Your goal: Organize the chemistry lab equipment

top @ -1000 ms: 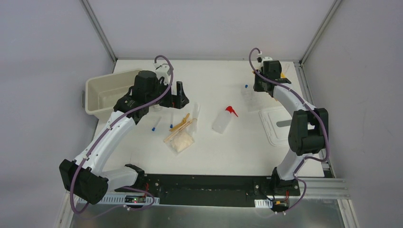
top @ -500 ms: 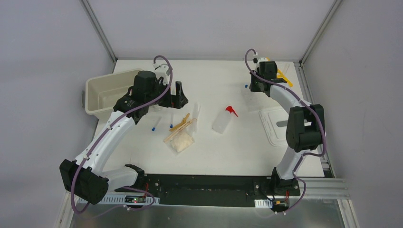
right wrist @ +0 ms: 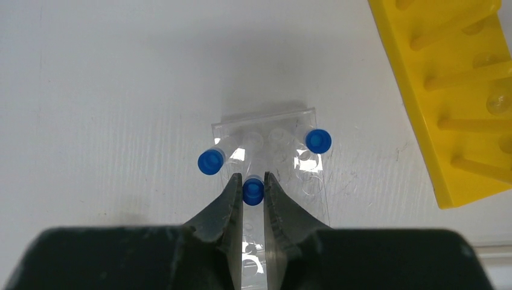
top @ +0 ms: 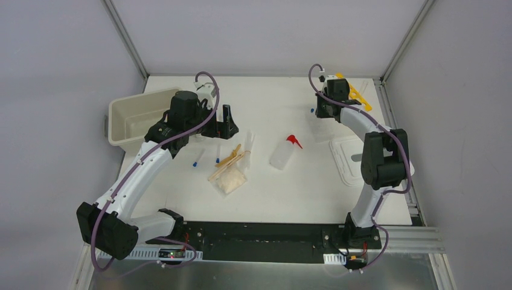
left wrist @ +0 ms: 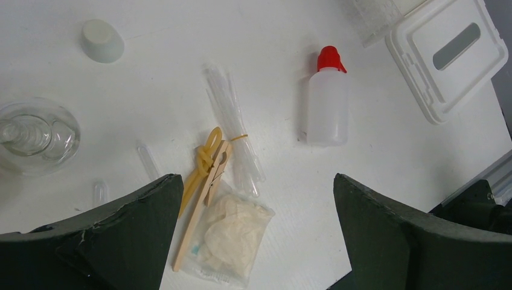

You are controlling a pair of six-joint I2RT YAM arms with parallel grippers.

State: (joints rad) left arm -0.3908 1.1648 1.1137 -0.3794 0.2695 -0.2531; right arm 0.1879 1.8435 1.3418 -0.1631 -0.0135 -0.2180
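My right gripper [right wrist: 252,179] is shut on a small blue-capped tube [right wrist: 253,192], held upright over a clear tube holder [right wrist: 308,181]. Two more blue-capped tubes [right wrist: 211,161] [right wrist: 318,141] stand in that holder. The yellow holed rack [right wrist: 447,90] lies just to its right. My left gripper [left wrist: 256,181] is open and empty, hovering above the beige packet [left wrist: 232,232], the wooden sticks [left wrist: 202,208] and a bundle of clear tubes [left wrist: 232,130]. The squeeze bottle with red nozzle [left wrist: 328,103] lies to their right. A clear beaker [left wrist: 36,136] stands at the left.
The cream bin [top: 130,121] sits at the far left and its white lid [top: 350,158] at the right. Two loose blue-capped tubes [top: 197,158] [top: 218,156] lie near the sticks. A small white cap [left wrist: 101,40] lies beyond the beaker.
My right gripper has shifted slightly left and down with the tube, uncovering more of the yellow rack. The left arm has barely moved.
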